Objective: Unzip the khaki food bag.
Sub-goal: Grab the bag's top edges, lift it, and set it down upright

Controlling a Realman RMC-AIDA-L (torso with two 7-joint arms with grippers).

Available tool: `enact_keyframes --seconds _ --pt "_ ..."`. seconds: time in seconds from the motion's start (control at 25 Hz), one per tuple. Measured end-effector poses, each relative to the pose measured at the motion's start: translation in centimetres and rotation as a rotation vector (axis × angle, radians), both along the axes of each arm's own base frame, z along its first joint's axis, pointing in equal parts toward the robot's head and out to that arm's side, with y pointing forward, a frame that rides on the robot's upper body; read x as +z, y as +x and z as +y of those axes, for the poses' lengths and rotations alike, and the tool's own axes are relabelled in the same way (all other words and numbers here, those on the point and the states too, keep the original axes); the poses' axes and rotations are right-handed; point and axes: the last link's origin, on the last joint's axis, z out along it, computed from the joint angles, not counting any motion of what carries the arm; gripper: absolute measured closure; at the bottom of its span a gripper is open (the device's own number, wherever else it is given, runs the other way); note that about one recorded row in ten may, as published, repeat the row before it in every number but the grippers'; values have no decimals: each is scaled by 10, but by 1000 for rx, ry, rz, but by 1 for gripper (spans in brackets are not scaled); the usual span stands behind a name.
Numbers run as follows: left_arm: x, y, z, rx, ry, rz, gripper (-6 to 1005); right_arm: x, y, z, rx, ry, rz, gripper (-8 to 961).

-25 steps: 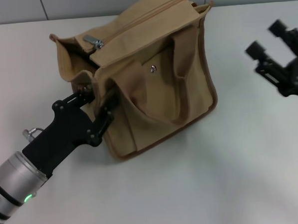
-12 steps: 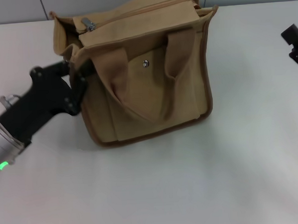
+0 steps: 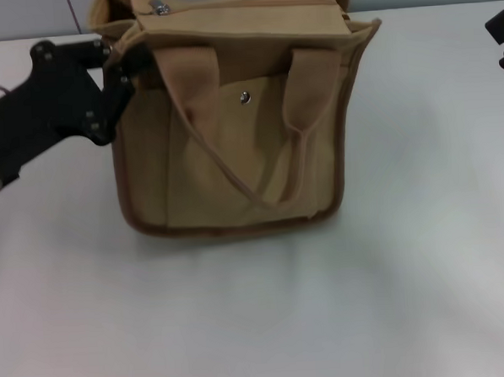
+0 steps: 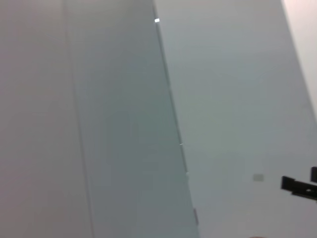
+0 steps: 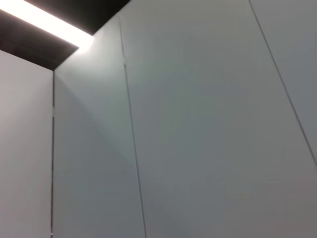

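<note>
A plain white table fills my head view, grey wall panels behind it; both wrist cameras show mostly wall. The khaki food bag stands upright at the table's far middle, handles facing me. Its zipper runs side to side along the top, with the metal pull at the bag's left end. My left gripper is pressed to the bag's upper left corner, apparently pinching the fabric there, though I cannot tell for certain. The right gripper sits at the far right edge, well apart, jaws not discernible. I judge the pull must travel rightward, and the left arm is nearer it.
</note>
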Motion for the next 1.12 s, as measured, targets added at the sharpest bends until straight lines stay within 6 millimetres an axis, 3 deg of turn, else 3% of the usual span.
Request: enact_keyframes --seconds 0.24,0.4,0.52,0.56,0.8,1.12 --pt "25 31 8 -141 -11 78 962 0 -12 13 45 74 -59 199" --pt "32 52 10 -223 -20 135 957 -1 -25 21 52 263 -94 204" --pt "34 62 10 -257 -28 162 953 -2 -34 29 52 309 -75 208" --pt "34 65 10 -267 -33 168 952 -7 -48 40 77 322 -74 210" --pt "31 72 11 -287 -46 177 944 -32 -83 60 182 250 -141 218" --pt "32 73 12 -286 -34 165 934 -59 -79 46 240 96 -240 229"
